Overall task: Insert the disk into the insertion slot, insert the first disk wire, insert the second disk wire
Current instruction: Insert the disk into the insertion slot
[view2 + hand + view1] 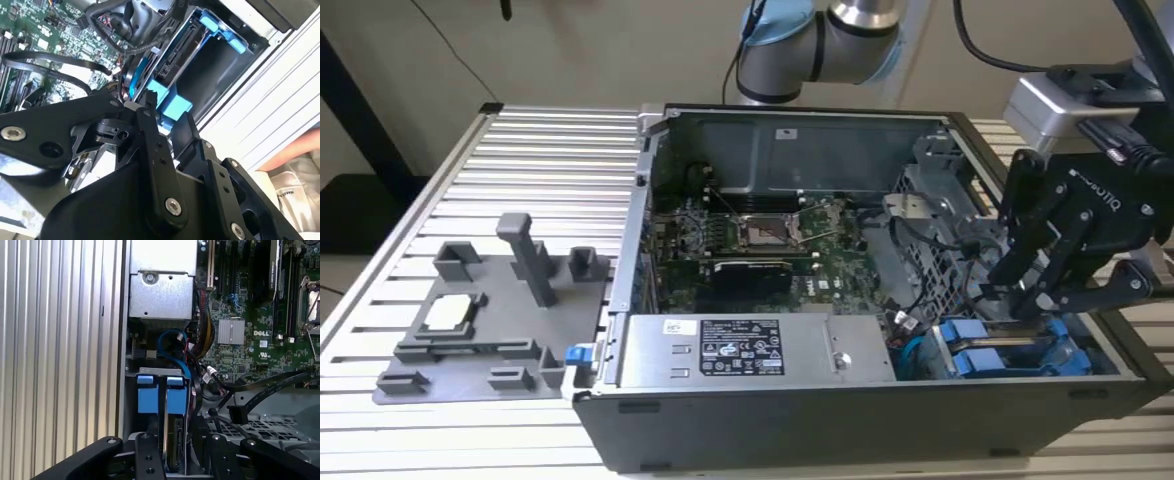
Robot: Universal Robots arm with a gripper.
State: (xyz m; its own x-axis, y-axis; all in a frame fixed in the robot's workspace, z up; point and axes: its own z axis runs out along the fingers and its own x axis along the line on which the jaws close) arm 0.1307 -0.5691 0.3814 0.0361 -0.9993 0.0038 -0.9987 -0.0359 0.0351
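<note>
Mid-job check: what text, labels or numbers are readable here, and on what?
Nothing reads clearly enough to quote.
Black-and-white label on the silver power-supply box: print too small.
Small white sticker beside it: too small.
White lettering on the green circuit board: too small.

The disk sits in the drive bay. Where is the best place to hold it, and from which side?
Probably by the blue tabs at the disk's exposed end, coming from the open side of the case; the bay's metal walls seem to cover its other faces.
</note>
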